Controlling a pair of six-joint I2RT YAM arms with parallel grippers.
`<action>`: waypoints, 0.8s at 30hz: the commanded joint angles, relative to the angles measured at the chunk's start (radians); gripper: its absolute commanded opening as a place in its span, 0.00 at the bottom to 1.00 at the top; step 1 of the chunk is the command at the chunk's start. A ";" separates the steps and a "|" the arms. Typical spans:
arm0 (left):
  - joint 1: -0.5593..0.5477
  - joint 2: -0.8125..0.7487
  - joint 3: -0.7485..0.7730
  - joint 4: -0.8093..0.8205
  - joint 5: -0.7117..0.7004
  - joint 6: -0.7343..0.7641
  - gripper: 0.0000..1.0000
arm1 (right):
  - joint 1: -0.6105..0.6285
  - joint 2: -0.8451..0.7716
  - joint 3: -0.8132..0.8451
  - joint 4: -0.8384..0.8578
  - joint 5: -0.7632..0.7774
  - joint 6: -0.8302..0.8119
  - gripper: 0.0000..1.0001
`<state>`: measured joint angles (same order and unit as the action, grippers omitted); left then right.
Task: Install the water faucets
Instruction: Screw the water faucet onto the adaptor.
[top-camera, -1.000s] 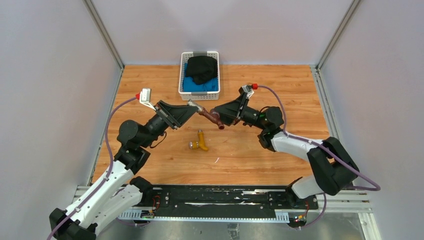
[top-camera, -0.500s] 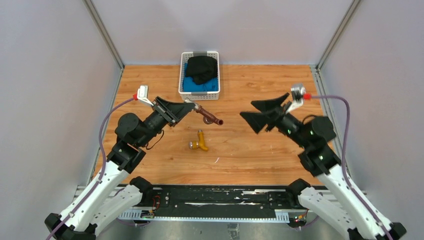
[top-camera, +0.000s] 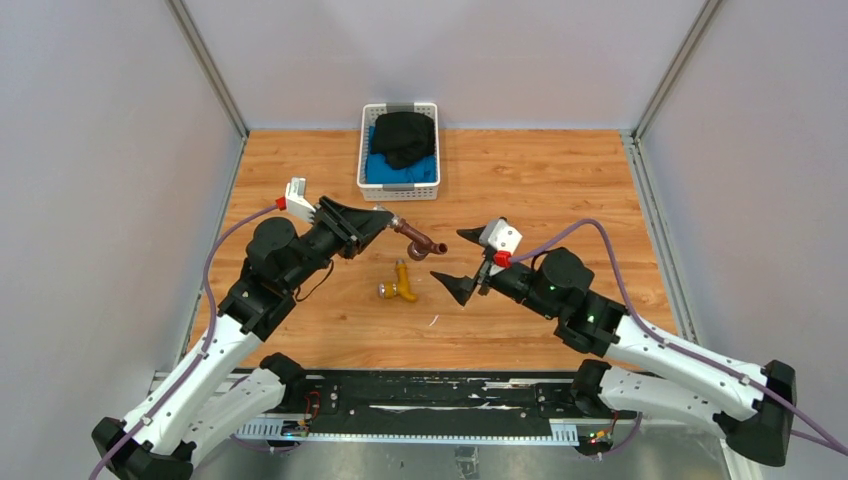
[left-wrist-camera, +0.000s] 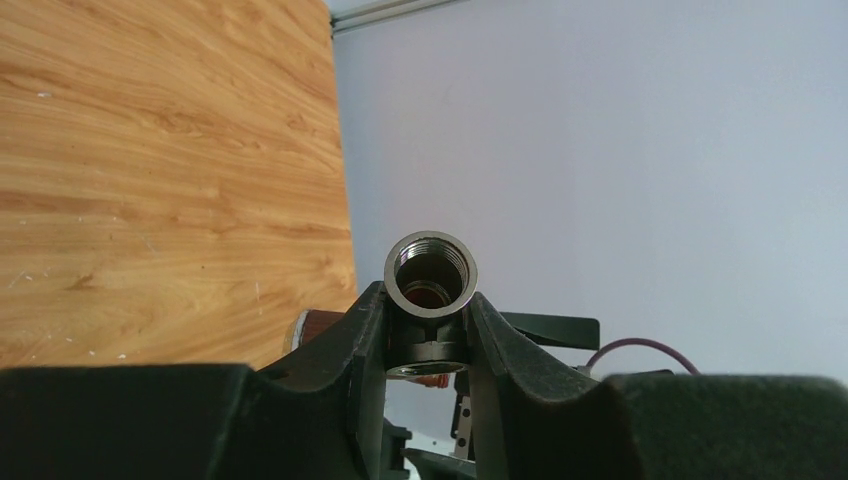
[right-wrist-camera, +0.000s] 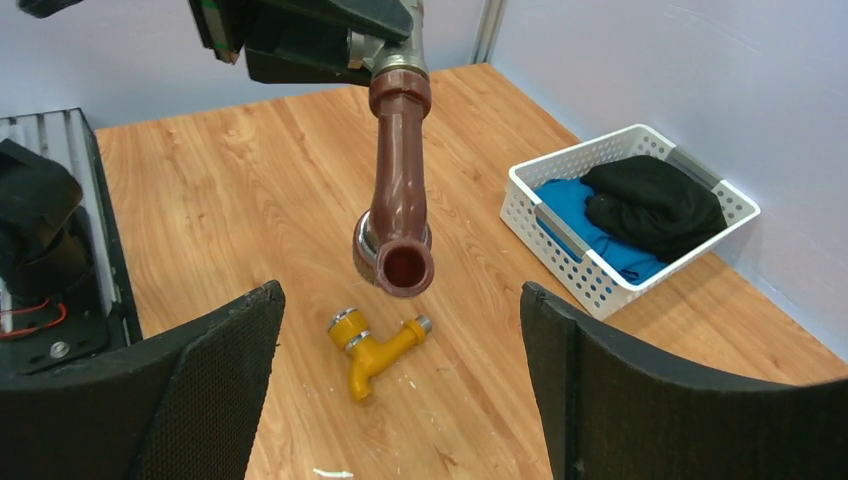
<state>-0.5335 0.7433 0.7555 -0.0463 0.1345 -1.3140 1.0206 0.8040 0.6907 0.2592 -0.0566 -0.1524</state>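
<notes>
Brown faucet (top-camera: 420, 240), released by the right gripper (top-camera: 463, 262) now spread wide, hangs from the grey fitting (right-wrist-camera: 402, 62) pinched in the left gripper (top-camera: 383, 216); yellow faucet (top-camera: 401, 283), at the table's (top-camera: 560, 180) middle, awaits installing.

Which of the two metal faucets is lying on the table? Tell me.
The brass-yellow metal faucet lies on the wooden table. The dark reddish-brown faucet with the angled spout is off it, clamped at its silvery end by the left gripper.

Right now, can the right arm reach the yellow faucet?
Probably yes: the right gripper is open beside the yellow faucet, bare table between; the brown faucet in the left gripper hangs higher up.
</notes>
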 joint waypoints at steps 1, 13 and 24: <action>-0.002 -0.022 0.030 0.029 -0.010 -0.006 0.00 | 0.013 0.077 -0.002 0.167 0.007 0.027 0.86; -0.002 -0.023 0.032 0.042 0.019 0.018 0.00 | 0.012 0.275 0.048 0.300 0.001 0.266 0.59; -0.002 -0.028 0.017 0.073 0.031 0.055 0.00 | 0.009 0.294 0.069 0.284 -0.010 0.363 0.22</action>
<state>-0.5331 0.7345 0.7555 -0.0471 0.1505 -1.2869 1.0214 1.1118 0.7177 0.5186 -0.0513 0.1349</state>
